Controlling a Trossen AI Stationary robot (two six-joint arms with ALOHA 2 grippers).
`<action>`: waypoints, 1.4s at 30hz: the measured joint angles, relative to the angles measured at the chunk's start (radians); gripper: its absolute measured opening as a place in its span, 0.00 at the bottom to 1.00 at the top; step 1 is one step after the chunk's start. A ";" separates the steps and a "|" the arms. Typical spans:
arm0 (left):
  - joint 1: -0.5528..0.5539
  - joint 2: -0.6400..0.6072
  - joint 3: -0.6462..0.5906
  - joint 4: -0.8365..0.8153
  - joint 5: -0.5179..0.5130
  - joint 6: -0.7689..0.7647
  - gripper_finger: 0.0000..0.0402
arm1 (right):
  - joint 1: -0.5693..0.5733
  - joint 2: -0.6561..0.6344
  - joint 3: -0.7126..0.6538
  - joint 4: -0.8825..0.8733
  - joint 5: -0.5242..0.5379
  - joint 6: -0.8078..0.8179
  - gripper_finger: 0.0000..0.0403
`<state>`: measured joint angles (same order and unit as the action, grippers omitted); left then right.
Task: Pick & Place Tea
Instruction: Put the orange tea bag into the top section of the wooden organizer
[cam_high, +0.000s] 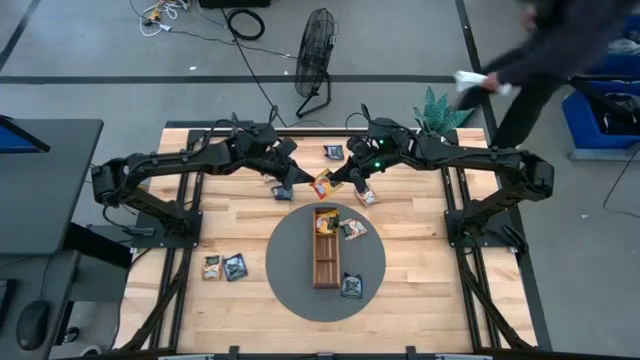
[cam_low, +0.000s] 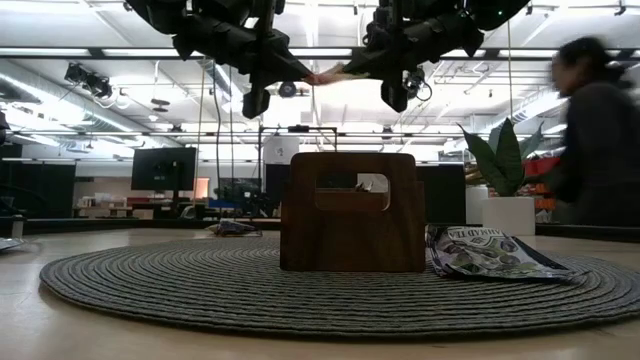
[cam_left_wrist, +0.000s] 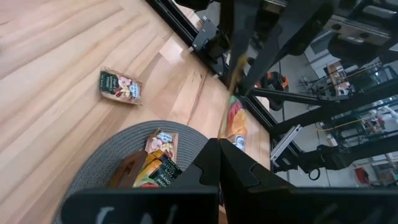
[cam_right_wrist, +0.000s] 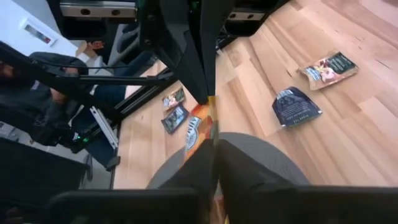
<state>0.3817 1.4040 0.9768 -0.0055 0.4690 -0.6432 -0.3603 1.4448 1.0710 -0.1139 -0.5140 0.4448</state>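
**Tea sachets: barely started, one caught mid-air between both arms**

Tea sorting looked early on. An orange sachet (cam_high: 322, 185) hung above the far half of the tabletop, pinched at one end by the left gripper (cam_high: 284, 190) and at the other by the right gripper (cam_high: 352, 176), both clenched on it. The wooden tray (cam_high: 326, 262) on the round grey mat (cam_high: 290, 268) held a couple of sachets at its far end. Plenty sat loose: two near the tabletop's left edge (cam_high: 224, 267), two on the mat beside the tray (cam_high: 352, 287), others near the far edge (cam_high: 334, 152). I'd guess most was left.
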 joint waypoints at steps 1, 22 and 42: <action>0.000 0.000 0.000 0.000 0.000 -0.001 0.00 | 0.000 0.000 0.000 0.002 0.000 0.000 0.03; 0.064 -0.016 0.001 -0.014 0.003 0.099 0.14 | 0.105 -0.091 0.000 -0.132 0.160 0.338 0.00; 0.062 -0.349 0.000 -0.110 -0.382 0.363 0.13 | 0.371 -0.204 0.000 -0.301 0.668 0.675 0.00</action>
<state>0.4437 1.0554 0.9768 -0.1155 0.0870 -0.2800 0.0110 1.2410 1.0710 -0.4149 0.1542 1.1200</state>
